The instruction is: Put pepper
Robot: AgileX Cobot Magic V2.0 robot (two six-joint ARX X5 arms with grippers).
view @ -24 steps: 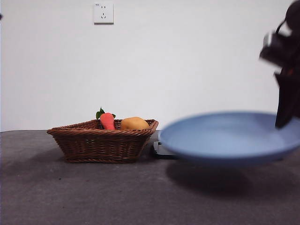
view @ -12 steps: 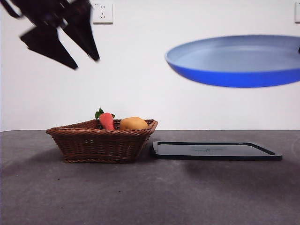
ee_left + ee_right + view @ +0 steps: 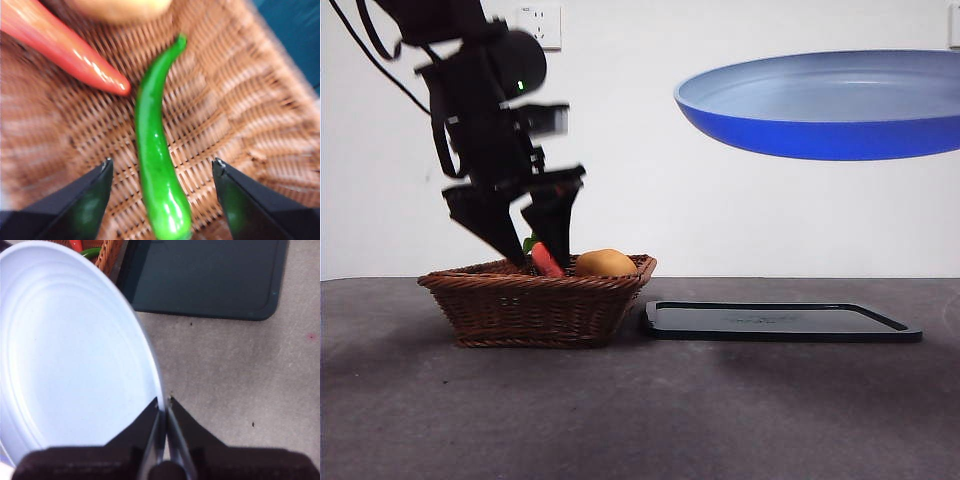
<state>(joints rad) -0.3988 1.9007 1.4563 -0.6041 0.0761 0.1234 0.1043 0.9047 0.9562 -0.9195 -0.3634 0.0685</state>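
Two hands are working: I'm straddling the pepper (image 3: 157,165) in the basket (image 3: 535,305) with my left hand (image 3: 162,167) spread wide, the right hand (image 3: 163,407) clenched on the plate (image 3: 70,355) rim, and that glossy skin may be slipping sideways on closing.

Even, soft light is seen throughout; the basket (image 3: 240,125) is blurred close up, and glare is shown on the pepper (image 3: 157,170).

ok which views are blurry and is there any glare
Left wrist view: soft all over, with glare streaks on the pepper and the red vegetable. Front view: the left gripper is slightly smeared, the basket sharp. Right wrist view: crisp, the plate nearly washed out.
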